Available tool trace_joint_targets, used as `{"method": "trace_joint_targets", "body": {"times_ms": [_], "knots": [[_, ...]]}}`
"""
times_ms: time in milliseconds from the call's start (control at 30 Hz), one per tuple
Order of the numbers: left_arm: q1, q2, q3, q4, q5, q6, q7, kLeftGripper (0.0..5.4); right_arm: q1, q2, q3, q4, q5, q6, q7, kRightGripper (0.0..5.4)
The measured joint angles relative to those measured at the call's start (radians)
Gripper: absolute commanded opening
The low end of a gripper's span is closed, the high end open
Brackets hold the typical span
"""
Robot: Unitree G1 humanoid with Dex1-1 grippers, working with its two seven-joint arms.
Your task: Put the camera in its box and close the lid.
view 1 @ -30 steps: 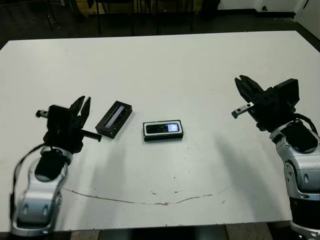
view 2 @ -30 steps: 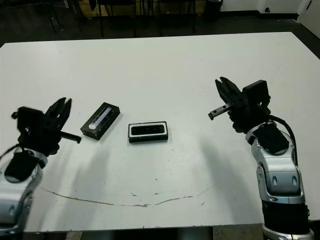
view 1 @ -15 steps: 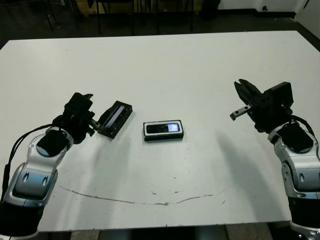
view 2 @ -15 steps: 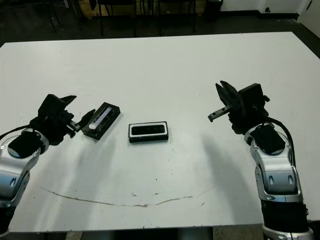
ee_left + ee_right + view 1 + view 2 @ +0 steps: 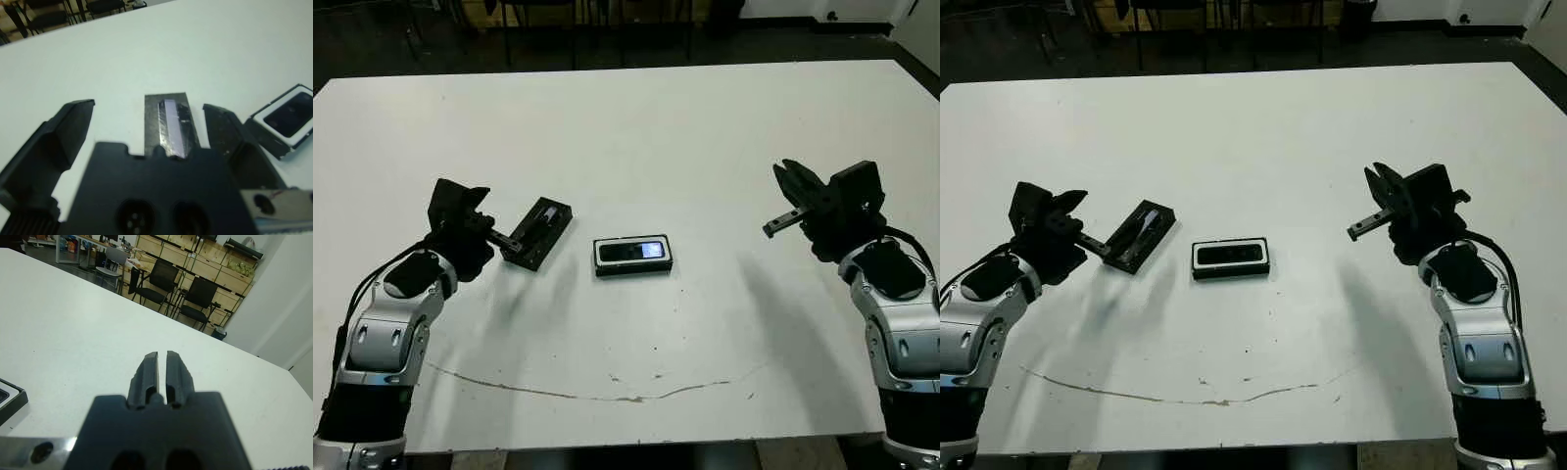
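One lid (image 5: 537,233), one box (image 5: 633,256) and one camera (image 5: 629,252) are lying on a white table (image 5: 656,127). The left gripper (image 5: 146,115) is spreading its fingers (image 5: 73,122) wide near the lid, which is not yet between them; contact cannot be judged. To the right of the lid, the box is holding the camera inside it. Well apart from them, the right gripper (image 5: 162,363) is hovering with fingers nearly together, holding nothing.

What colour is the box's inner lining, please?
White, around the camera in the box; clearest in the left eye view.
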Motion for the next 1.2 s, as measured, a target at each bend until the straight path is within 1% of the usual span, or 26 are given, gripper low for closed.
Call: {"method": "trace_joint_targets", "body": {"times_ms": [100,367,567,733,1033,1200], "knots": [[-0.006,0.0,-0.001,0.01,-0.008,0.018,-0.005,5.38,0.002,0.0,0.002,0.0,-0.004,0.0,-0.001,0.0],[-0.008,0.004,-0.024,0.019,0.003,0.013,-0.025,5.38,0.013,0.0,0.004,-0.005,-0.011,0.006,-0.002,0.0],[-0.009,0.001,-0.025,0.03,-0.006,0.015,-0.04,5.38,0.013,0.0,0.015,-0.005,-0.022,0.008,-0.003,0.0],[-0.019,-0.004,-0.029,0.046,-0.009,0.024,-0.04,5.38,0.013,0.0,0.018,-0.006,-0.032,0.022,-0.005,0.0],[-0.024,-0.004,-0.048,0.052,-0.005,0.026,-0.046,5.38,0.02,-0.003,0.019,-0.014,-0.038,0.031,-0.005,0.0],[-0.028,0.001,-0.062,0.065,0.0,0.047,-0.051,5.38,0.023,-0.007,0.02,-0.022,-0.044,0.032,-0.005,0.0]]}}
